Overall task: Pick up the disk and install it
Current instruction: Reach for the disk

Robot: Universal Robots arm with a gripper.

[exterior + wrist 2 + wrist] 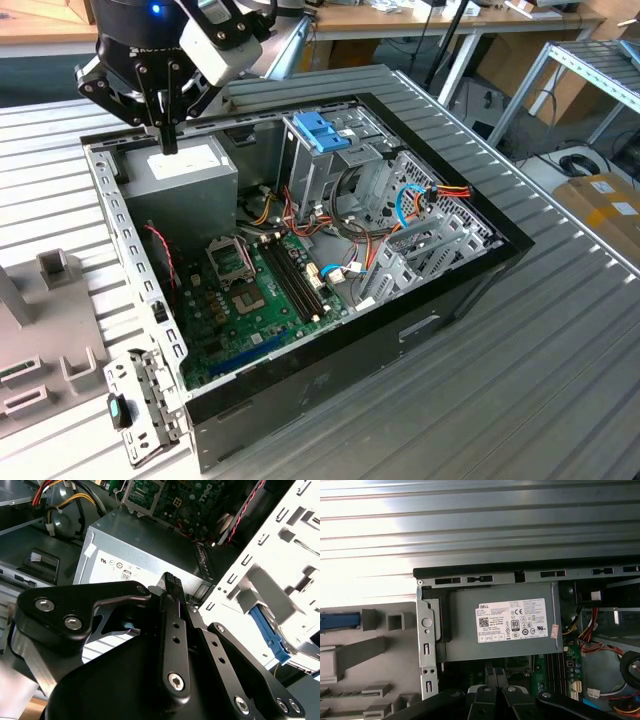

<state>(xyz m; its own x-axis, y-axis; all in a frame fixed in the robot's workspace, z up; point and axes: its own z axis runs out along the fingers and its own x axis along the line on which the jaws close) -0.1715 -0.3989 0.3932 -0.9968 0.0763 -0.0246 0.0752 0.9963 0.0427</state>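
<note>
Gripper (pixel 168 146), closed together and empty, hovers over the power supply (pixel 188 178); the disk (pixel 340 620) is mostly cut off.

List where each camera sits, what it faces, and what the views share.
Exterior view: off the arm, looking down into the open case; gripper above the power supply.
First wrist view: on the arm, facing straight down on the power supply; gripper shows.
Second wrist view: on the arm, looking along the shut gripper.
All share power supply and gripper.
</note>
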